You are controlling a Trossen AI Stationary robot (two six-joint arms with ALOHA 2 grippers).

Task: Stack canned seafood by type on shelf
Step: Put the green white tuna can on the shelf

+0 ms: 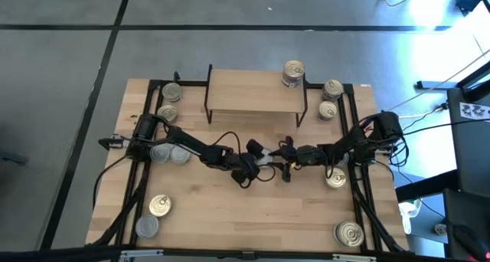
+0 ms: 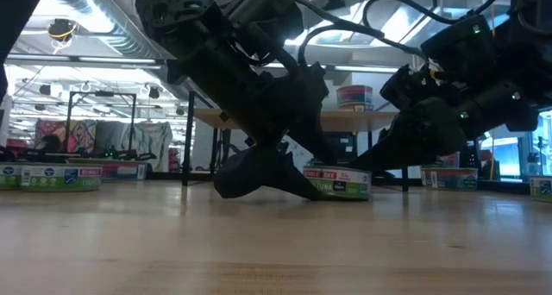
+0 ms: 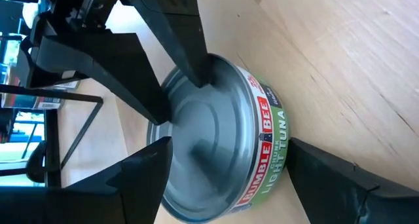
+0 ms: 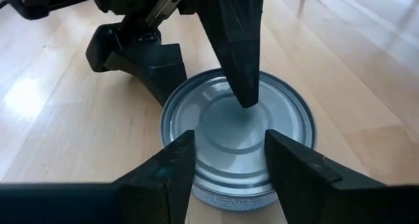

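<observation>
One can (image 2: 343,183) – silver lid, tuna label – lies flat on the table (image 1: 230,216), right between the two pincers. The left pincer (image 3: 230,149) has its fingers apart. One reaches across the lid and the other stands beside the wall; I cannot tell if either presses the tin. The right pincer (image 4: 229,137) faces it from the other side, fingers closer together, with the tin's edge between them. Its tips hang over the near edge of the lid, and in the left wrist view one tip seems to rest on the lid.

Beyond both pincers, toward the table's far edge, stands the shelf (image 1: 253,93), with a gold tin (image 1: 292,72) at the corner on the right pincer's side. Two gold-lidded tins (image 1: 331,99) sit on the table just past that end, and another two (image 1: 170,101) past the other end. Behind the left pincer, beside its arm, lie two silver tins (image 1: 168,152). Nearer the front edge on that side are a gold-lidded one (image 1: 160,207) and a silver one (image 1: 146,227). Behind the right pincer a tin (image 1: 335,178) lies by the arm – another (image 1: 349,234) sits at the front corner.
</observation>
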